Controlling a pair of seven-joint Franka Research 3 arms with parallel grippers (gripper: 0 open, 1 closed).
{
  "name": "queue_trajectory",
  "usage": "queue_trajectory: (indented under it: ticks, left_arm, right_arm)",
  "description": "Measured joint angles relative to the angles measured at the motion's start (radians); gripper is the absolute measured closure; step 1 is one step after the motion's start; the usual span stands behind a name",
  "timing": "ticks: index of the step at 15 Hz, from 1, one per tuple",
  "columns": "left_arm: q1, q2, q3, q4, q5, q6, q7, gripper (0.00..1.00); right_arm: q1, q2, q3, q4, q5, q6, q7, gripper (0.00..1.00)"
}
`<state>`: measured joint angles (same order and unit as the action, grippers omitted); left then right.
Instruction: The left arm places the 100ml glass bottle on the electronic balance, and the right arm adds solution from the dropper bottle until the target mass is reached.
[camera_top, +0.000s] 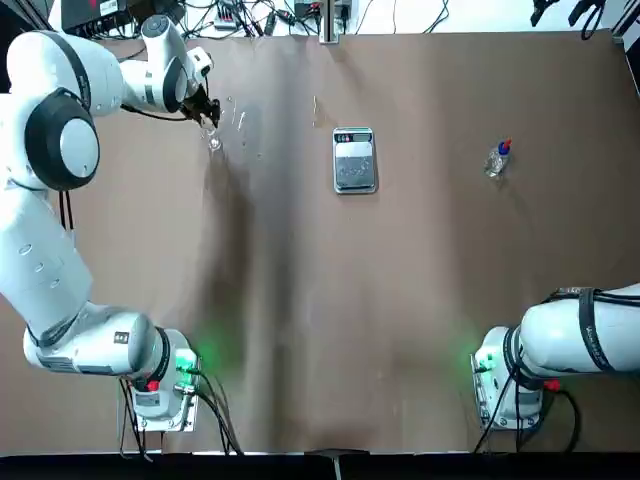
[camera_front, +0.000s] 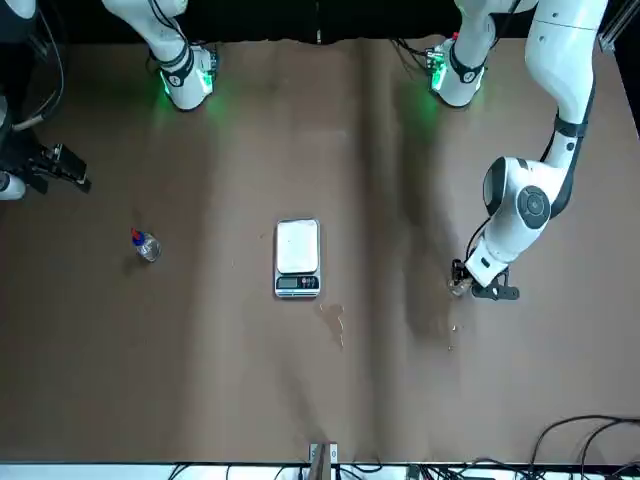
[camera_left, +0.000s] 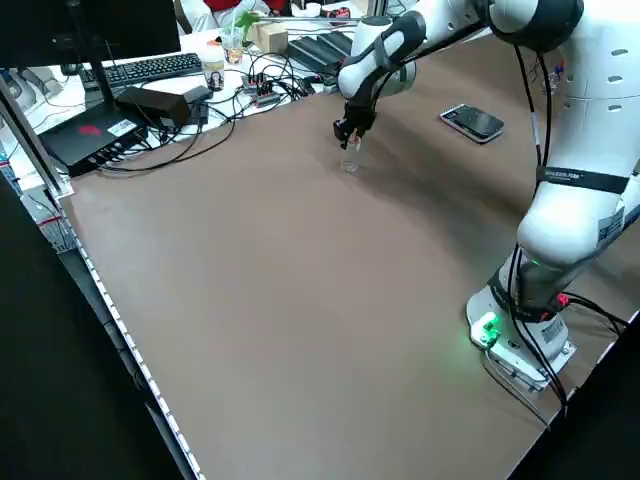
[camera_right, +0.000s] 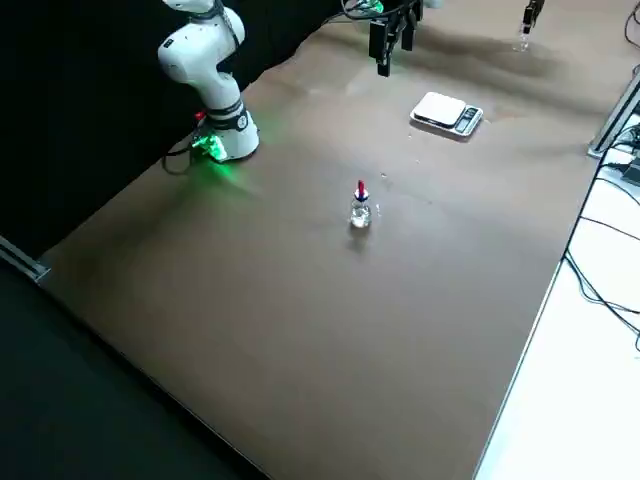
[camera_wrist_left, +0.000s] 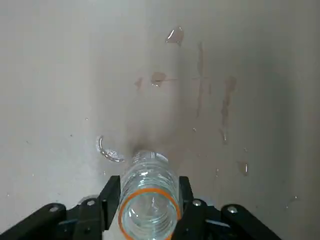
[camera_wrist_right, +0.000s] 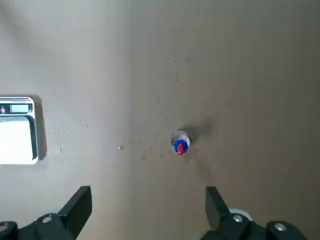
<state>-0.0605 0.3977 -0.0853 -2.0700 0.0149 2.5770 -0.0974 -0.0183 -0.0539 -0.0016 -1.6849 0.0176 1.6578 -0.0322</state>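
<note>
Setting: a brown bench (camera_top: 400, 300) is seen from overhead, with two white robot arms mounted at its near edge.
Left arm: the left arm (camera_top: 60, 150) is stretched out to the far left part of the bench.
Left end effector: the left end effector (camera_top: 208, 118) is lowered over the glass bottle (camera_wrist_left: 149, 200), and its two fingers (camera_wrist_left: 109, 196) are clamped on the bottle's neck from either side.
Glass bottle: it is clear and uncapped, with an orange ring at its mouth, and is held upright; whether its base touches the bench cannot be told. It is well apart from the scale, on the robot's left of it.
Droplets: small wet marks (camera_wrist_left: 175, 36) are scattered on the bench beyond the bottle.
Scale: the small silver scale (camera_top: 354, 160) is set flat near the far middle of the bench, its display strip at the far end and its pan bare.
Dropper bottle: the dropper bottle (camera_top: 497, 159), with a blue collar and red top, is stood upright on the bench well to the robot's right of the scale, untouched.
Right arm: the right arm (camera_top: 570, 335) is kept back near its base.
Right end effector: the right end effector (camera_wrist_right: 148, 210) is raised above the bench with its fingers spread wide apart, nothing between them, and the dropper bottle is seen below it.
</note>
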Motion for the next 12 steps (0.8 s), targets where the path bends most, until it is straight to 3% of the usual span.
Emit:
queue_trajectory:
  ticks: [12]
  left_arm:
    - [0.001,-0.011,0.001,0.021,0.0,-0.09,-0.002,0.44]
  right_arm:
    - [0.0,0.0,0.0,0.0,0.0,0.0,0.0,0.0]
